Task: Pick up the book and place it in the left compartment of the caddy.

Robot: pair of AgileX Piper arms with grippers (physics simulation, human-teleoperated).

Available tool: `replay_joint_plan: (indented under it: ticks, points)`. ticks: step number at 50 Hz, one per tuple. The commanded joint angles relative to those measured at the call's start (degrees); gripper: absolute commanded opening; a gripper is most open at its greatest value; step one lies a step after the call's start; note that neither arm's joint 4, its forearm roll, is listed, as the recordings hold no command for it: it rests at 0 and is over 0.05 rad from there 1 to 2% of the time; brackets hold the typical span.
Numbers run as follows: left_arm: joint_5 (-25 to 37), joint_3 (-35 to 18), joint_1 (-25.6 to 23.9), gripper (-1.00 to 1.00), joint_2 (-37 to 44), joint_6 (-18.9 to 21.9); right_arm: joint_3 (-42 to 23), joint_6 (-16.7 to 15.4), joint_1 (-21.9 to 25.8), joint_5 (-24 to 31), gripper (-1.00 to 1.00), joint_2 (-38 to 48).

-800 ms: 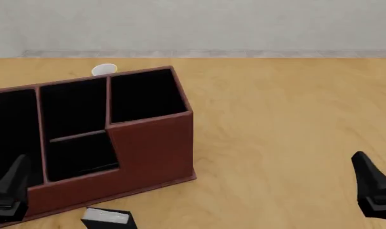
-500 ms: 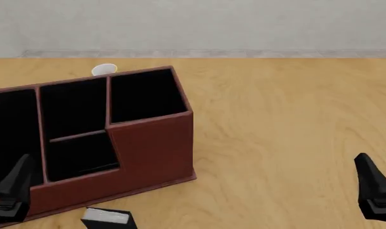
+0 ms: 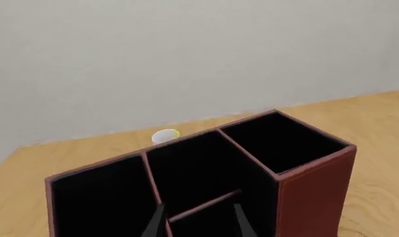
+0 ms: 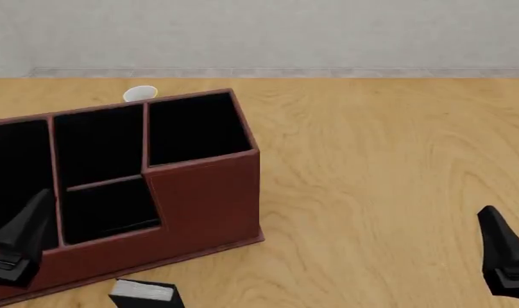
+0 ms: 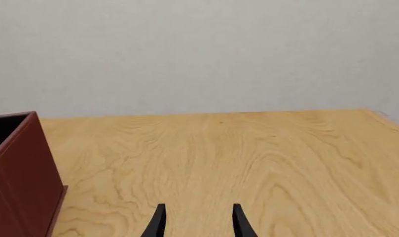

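Note:
The reddish-brown caddy (image 4: 203, 192) stands at the table's left, its black-lined left compartment (image 4: 15, 167) cut off by the picture's edge. The book (image 4: 144, 294), black with white page edges, lies on the table just in front of the caddy's near wall, at the bottom edge of the front view. My left gripper (image 4: 24, 237) hovers over the caddy's near left corner, to the book's left; in the left wrist view this gripper (image 3: 198, 227) is open above the caddy (image 3: 311, 187) and its left compartment (image 3: 100, 197). My right gripper (image 4: 500, 250) hangs far right, open and holding nothing (image 5: 198, 224).
A small white cup (image 4: 139, 94) stands behind the caddy's back wall and shows as a cup (image 3: 165, 136) in the left wrist view too. The caddy's right corner (image 5: 18, 168) enters the right wrist view. Wooden table (image 4: 379, 179) stretches right of the caddy.
My left gripper has risen and shifted a little to the right, over the caddy's near left corner. The right gripper sank slightly, then held still. Book and caddy have not moved.

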Motion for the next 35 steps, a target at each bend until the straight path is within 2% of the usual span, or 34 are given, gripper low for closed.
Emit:
replay_joint_plan:
  ticks: [1,6,10,13,14,21,23,26,29,35]
  points:
    - [1.9,-7.7,-5.4,1.00,6.2,3.9,0.3,0.3,0.4,-0.1,1.00,0.0]
    - [3.2,-11.8,-9.6,1.00,11.4,5.3,0.3,0.4,0.6,0.1,1.00,0.0]
    - [3.9,-12.9,-13.8,1.00,13.5,9.1,0.2,0.4,0.5,0.3,1.00,0.0]
    - [5.0,-14.7,-16.2,1.00,15.7,9.4,0.2,0.4,0.6,0.4,1.00,0.1]
    - [6.5,-15.8,-18.5,1.00,16.7,10.3,0.3,0.4,0.7,0.3,1.00,0.1]
    - [10.2,-18.6,-23.0,1.00,19.2,11.3,0.3,0.3,0.6,0.4,1.00,0.1]
    - [10.8,-18.9,-24.1,1.00,19.0,13.2,0.3,0.2,0.6,0.3,1.00,0.1]
    - [12.3,-20.6,-24.9,1.00,20.4,13.2,0.3,0.2,0.6,0.3,1.00,0.1]
    - [14.4,-22.0,-27.4,1.00,20.9,16.6,0.4,0.2,0.7,0.4,1.00,0.2]
    - [16.8,-25.2,-30.0,1.00,23.7,17.9,0.2,0.2,0.6,0.5,1.00,0.2]
